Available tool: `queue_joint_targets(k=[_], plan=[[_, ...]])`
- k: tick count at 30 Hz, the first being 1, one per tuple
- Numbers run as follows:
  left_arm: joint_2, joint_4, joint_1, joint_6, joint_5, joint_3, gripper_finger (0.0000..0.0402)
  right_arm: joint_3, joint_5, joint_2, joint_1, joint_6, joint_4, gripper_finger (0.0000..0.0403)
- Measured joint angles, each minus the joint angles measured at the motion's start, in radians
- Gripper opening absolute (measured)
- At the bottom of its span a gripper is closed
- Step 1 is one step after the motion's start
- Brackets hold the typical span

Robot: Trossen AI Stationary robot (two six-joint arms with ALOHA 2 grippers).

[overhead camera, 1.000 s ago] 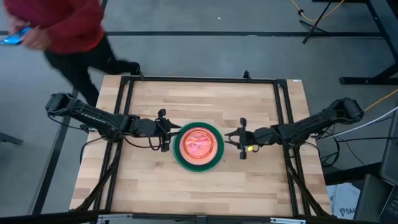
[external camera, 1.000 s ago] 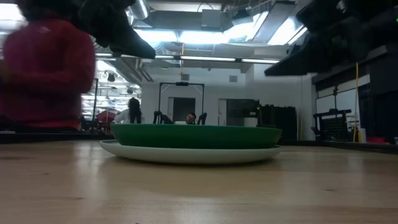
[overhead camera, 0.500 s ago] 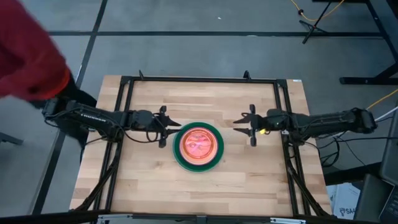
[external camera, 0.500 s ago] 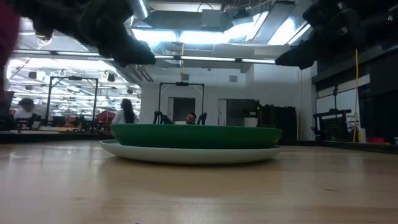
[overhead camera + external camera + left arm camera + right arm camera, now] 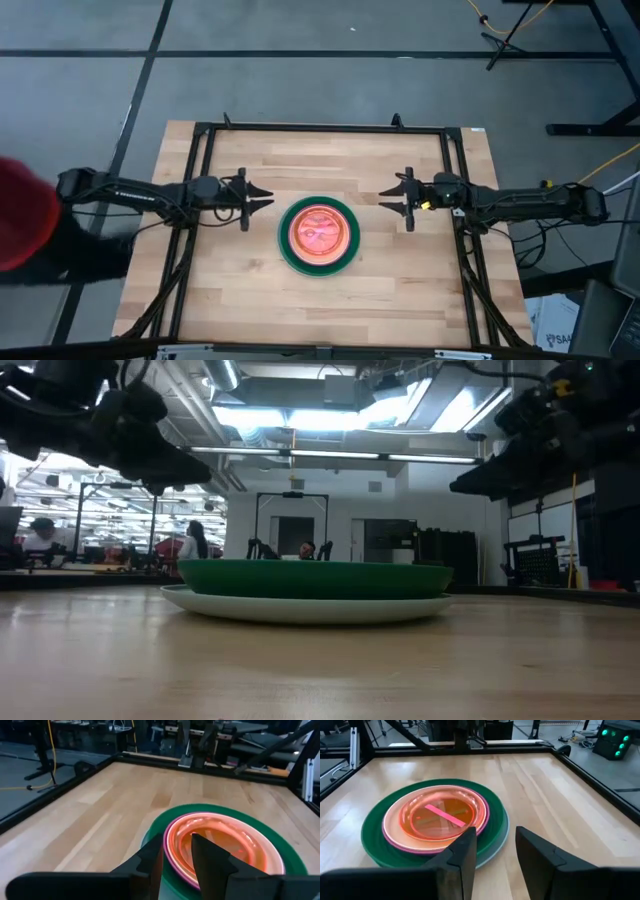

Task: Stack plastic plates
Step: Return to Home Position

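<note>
Plate stack (image 5: 319, 234) at centre of table (image 5: 330, 160); left claw (image 5: 264, 197), right claw (image 5: 386, 197) either side, not touching.

Robot lab w/ framed bench (image 5: 330, 160), ducts (image 5: 330, 390)

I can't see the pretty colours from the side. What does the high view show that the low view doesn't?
Only the high view shows the pinkish top plate, and the left fingers and right fingers open on either side of the stack, touching nothing. Only the low view shows the pale bottom plate and people far behind. Both show the green plate on the table.
</note>
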Motion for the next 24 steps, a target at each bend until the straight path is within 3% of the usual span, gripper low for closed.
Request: queue_joint_targets(k=[12,24], plan=[[-0.203,-0.002,0.000,-0.020,-0.010,-0.125,0.0089,-0.072,-0.001,-0.048,0.001,0.005,0.081,0.0131],[-0.371,-0.141,0.000,-0.037,-0.035,-0.150,0.0071,-0.184,-0.001,-0.270,0.002,0.080,0.064,0.0131]])
